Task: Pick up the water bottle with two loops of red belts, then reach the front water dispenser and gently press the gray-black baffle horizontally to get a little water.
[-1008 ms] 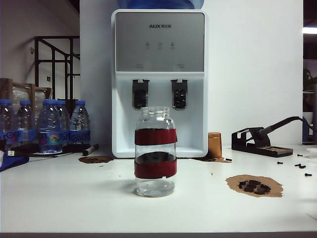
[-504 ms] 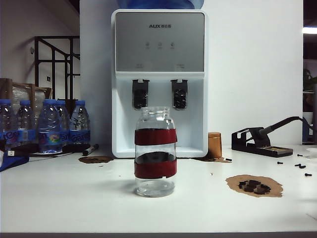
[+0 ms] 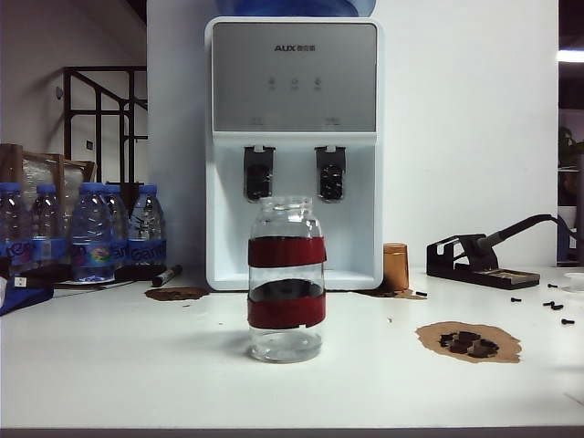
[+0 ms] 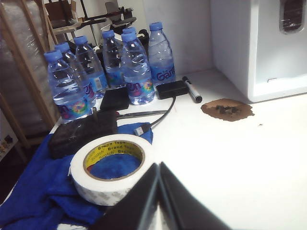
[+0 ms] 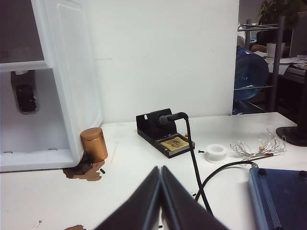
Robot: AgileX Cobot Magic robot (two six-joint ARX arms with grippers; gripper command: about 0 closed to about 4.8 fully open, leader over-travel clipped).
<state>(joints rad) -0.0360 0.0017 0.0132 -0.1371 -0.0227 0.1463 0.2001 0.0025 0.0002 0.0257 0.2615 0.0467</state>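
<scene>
white boxy water dispenser point(image 3: 294, 151) stands behind the water bottle point(image 3: 286, 280), clear glass with two red bands, uncapped. gray-black baffle point(image 3: 258, 173) above it. my left gripper point(image 4: 159, 168) and right gripper point(image 5: 161, 171), jaws together, sit either side.

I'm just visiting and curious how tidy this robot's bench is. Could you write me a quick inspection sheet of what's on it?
Surface: white table, brown stains, small dark screws at right.
Job's things: water bottle with two red bands stands upright, uncapped, in front of the water dispenser; gray-black baffle untouched.
Clutter: blue-capped bottles, marker, tape roll, blue cloth, copper canister, soldering iron stand.
Hands: left hand shut, empty, near the tape roll; right hand shut, empty, facing the soldering stand.
Cables: black cable from the soldering iron.
Surroundings: white wall, dark railing at left.
</scene>
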